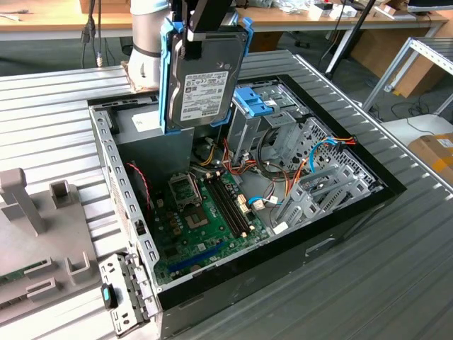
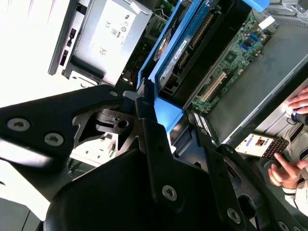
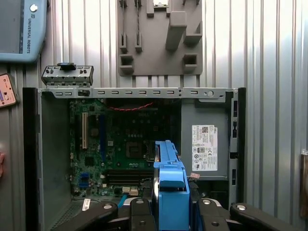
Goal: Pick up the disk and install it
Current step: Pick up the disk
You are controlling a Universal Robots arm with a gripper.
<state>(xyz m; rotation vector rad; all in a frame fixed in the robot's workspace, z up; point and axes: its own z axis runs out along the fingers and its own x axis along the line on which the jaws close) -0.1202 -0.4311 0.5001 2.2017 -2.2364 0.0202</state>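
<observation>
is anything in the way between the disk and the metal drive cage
Nothing visible. The pincer is shut on the disk, holding it upright above the open case, to the exterior view's left of the cage. Coloured wires lie below the disk, not between.

Arm (image 1: 147, 42): pale grey base segment, upright, seen in the exterior view just behind the load. Gripper (image 1: 209, 27) points straight down, black linkage body. Fingers (image 2: 148, 139) are drawn in and clamped on the upper edge of the disk (image 1: 202, 78), one to each side of it. The disk hangs upright from them, held in the air. In both wrist views the two black finger links angle inward, with the blue edge pinched between them.
</observation>
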